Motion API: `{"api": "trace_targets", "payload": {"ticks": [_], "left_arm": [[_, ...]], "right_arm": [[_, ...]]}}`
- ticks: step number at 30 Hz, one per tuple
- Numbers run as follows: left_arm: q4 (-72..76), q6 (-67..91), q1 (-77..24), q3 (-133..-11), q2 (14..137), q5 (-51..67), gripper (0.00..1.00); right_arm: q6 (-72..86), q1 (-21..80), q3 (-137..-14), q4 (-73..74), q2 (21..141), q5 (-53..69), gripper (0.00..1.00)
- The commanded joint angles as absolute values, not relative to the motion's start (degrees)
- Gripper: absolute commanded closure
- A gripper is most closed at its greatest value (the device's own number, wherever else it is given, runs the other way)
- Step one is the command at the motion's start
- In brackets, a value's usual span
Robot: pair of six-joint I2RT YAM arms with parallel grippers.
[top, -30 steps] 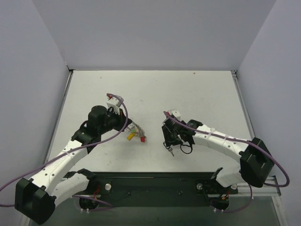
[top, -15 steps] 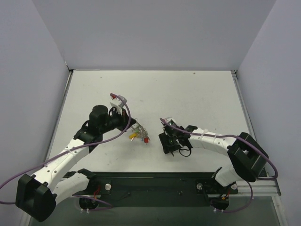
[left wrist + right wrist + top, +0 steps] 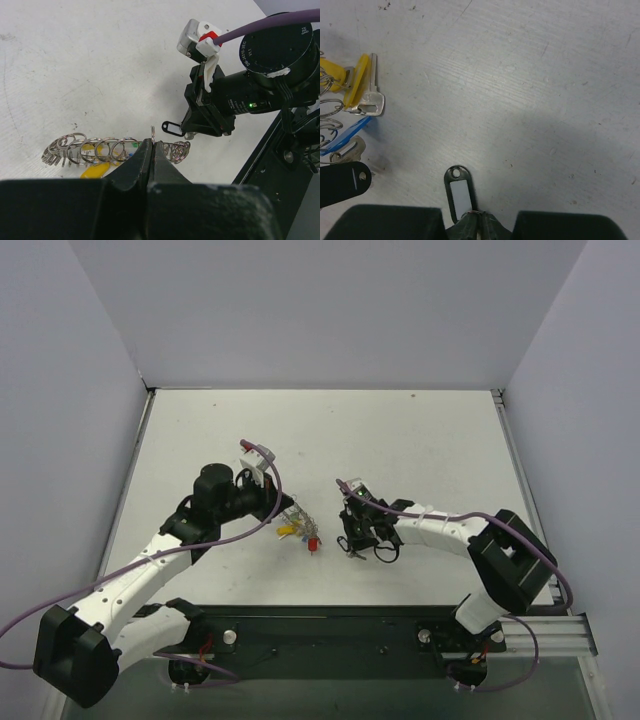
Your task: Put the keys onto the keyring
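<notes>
The keyring (image 3: 95, 150), a coil-like row of silver loops, is hanging from the left gripper (image 3: 152, 145), whose shut jaws are pinching one loop. The keys (image 3: 360, 80), yellow- and blue-headed, are hanging left of the right gripper (image 3: 477, 217), whose jaws are clamping a blank-labelled black tag (image 3: 460, 192).

A flat, scuffed white tabletop (image 3: 400, 440) is enclosed on three sides by plain pale grey wall panels (image 3: 330, 310). Lighting is even.
</notes>
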State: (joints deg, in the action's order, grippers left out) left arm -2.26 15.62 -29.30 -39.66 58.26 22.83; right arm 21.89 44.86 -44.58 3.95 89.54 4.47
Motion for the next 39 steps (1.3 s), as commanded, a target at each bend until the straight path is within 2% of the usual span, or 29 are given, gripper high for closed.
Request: {"api": "trace_targets", "payload": {"ticks": [1, 3, 10, 16, 17, 18, 21, 24, 29, 37, 38, 39], "left_arm": [[3.2, 14.7, -29.7, -40.7, 58.4, 24.1, 1.00], [3.2, 14.5, -29.9, -40.7, 58.6, 24.2, 1.00], [3.5, 14.3, -30.1, -40.6, 59.2, 24.2, 1.00], [3.8, 14.2, -30.4, -40.6, 59.7, 24.3, 1.00], [3.8, 14.2, -30.4, -40.6, 59.7, 24.3, 1.00], [3.8, 14.2, -30.4, -40.6, 59.7, 24.3, 1.00], [3.7, 14.2, -30.4, -40.5, 59.7, 24.3, 1.00], [3.4, 13.9, -30.5, -40.4, 59.3, 24.1, 1.00], [3.4, 13.8, -30.6, -40.3, 58.9, 23.7, 1.00], [3.3, 13.6, -30.8, -40.3, 59.1, 23.6, 1.00], [3.3, 13.6, -30.8, -40.3, 59.1, 23.5, 1.00], [3.2, 13.6, -30.8, -40.3, 59.1, 23.3, 1.00]], "right_arm": [[21.9, 44.4, -44.1, 6.6, 91.1, 2.9, 0.95], [21.7, 44.3, -43.8, 6.7, 89.3, 2.7, 1.00], [20.3, 43.6, -41.9, 7.5, 80.5, 0.4, 1.00], [19.0, 43.2, -42.2, 7.9, 78.0, 1.6, 1.00], [18.7, 43.2, -42.4, 7.7, 78.4, 2.5, 0.93], [18.2, 43.2, -42.5, 7.5, 78.9, 3.4, 0.78], [17.8, 43.2, -42.7, 6.2, 81.6, 6.2, 0.56], [17.9, 43.3, -42.9, 4.7, 83.8, 7.6, 0.49], [17.7, 43.5, -44.5, 4.0, 87.7, 7.7, 0.51], [18.1, 47.0, -46.4, 4.2, 92.6, 5.2, 0.62], [18.2, 47.4, -46.7, 4.4, 93.1, 4.8, 0.64], [18.3, 47.7, -46.8, 4.6, 93.5, 4.4, 0.74]]}}
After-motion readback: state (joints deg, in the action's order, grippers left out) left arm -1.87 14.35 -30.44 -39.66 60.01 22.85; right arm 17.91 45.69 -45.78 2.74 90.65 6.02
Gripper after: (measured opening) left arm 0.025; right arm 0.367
